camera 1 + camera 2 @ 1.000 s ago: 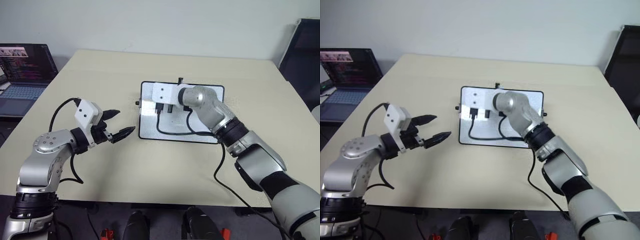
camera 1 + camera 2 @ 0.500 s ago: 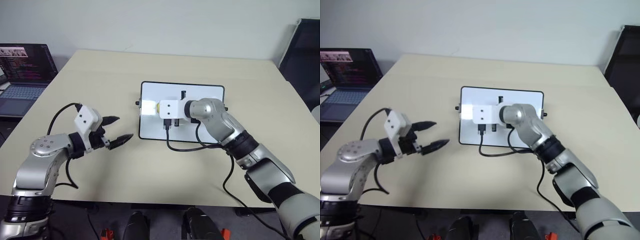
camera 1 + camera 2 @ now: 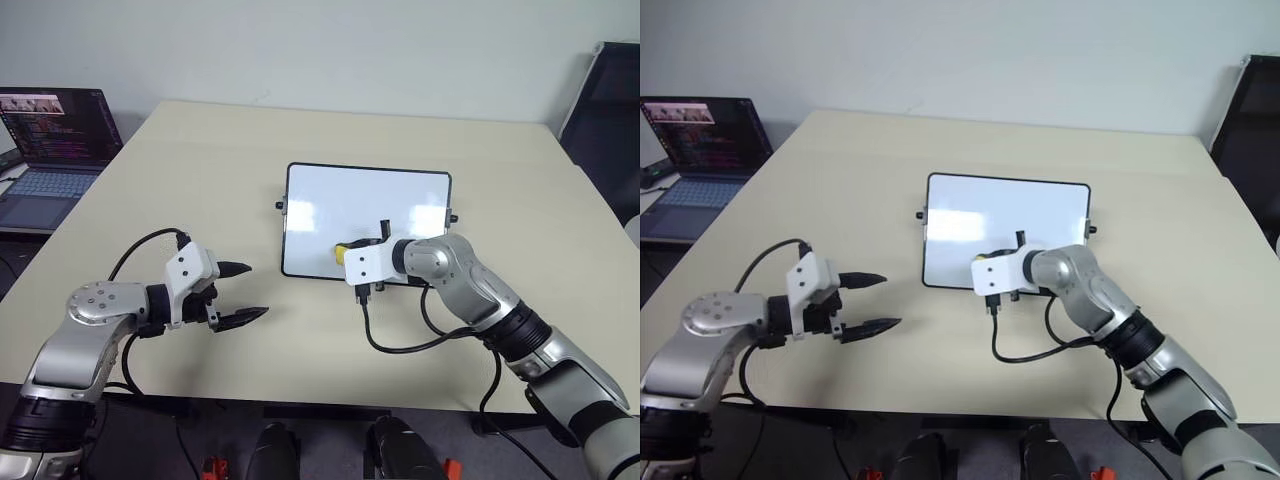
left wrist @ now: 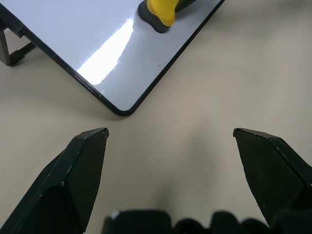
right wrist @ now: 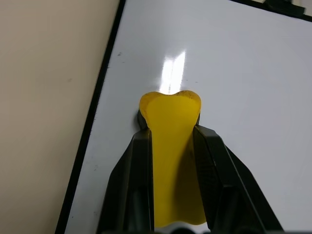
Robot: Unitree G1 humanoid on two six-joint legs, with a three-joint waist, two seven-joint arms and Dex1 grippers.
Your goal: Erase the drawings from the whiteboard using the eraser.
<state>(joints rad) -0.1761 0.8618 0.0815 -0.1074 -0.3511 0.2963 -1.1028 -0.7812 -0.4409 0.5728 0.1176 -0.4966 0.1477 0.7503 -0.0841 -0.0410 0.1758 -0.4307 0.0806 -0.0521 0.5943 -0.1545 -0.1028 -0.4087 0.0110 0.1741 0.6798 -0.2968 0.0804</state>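
1. Two grippers are over a beige table (image 3: 300, 380), with the whiteboard (image 3: 366, 205) lying flat near the centre of the frame.
2. The right gripper (image 3: 345, 254) sits at the lower middle of the head view, at the board's near edge, and its two black fingers (image 5: 130, 180) are pinched on the yellow eraser (image 5: 170, 146).
3. The wrist shot shows the eraser's front end pressed down on the glossy white surface, a dark underside just peeking out by the left finger. It's close to the board's black frame on the left of that picture.
4. From the left wrist camera you can see the eraser's dark pad (image 4: 157, 14) touching the board near one rounded corner.
5. The board's surface looks blank white in every shot, just light glare on it.
6. The left gripper (image 3: 243, 292) is lower left in the frame, above bare table, fingers spread wide with nothing between them, tips pointing toward the board but well apart from it.
7. An open laptop (image 3: 55, 145) sits at the far left edge, off the table.
8. A black cable (image 3: 400, 340) loops under the right wrist onto the tabletop.
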